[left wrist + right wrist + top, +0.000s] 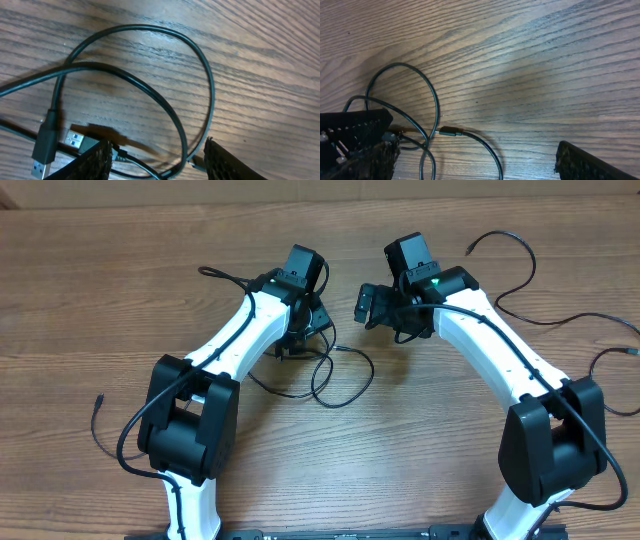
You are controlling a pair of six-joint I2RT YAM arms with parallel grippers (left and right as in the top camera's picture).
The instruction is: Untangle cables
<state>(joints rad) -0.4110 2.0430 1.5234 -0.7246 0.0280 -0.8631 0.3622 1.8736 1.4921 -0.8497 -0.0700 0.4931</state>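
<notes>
A tangle of thin black cables (330, 370) lies at the table's middle, looped over itself. My left gripper (298, 345) sits low at its left edge. In the left wrist view the gripper (157, 161) is open, with crossing cable strands (165, 107) lying between the fingers and two USB plugs (46, 142) beside the left finger. My right gripper (368, 305) hovers up and right of the tangle. In the right wrist view it (475, 160) is open and empty above a loop (427, 95) and a small plug (451, 132).
Separate loose cables (225, 275) lie at the back right (515, 265), the right edge (600, 340), the left front (100, 425) and behind the left arm. The table is bare brown wood (100, 300).
</notes>
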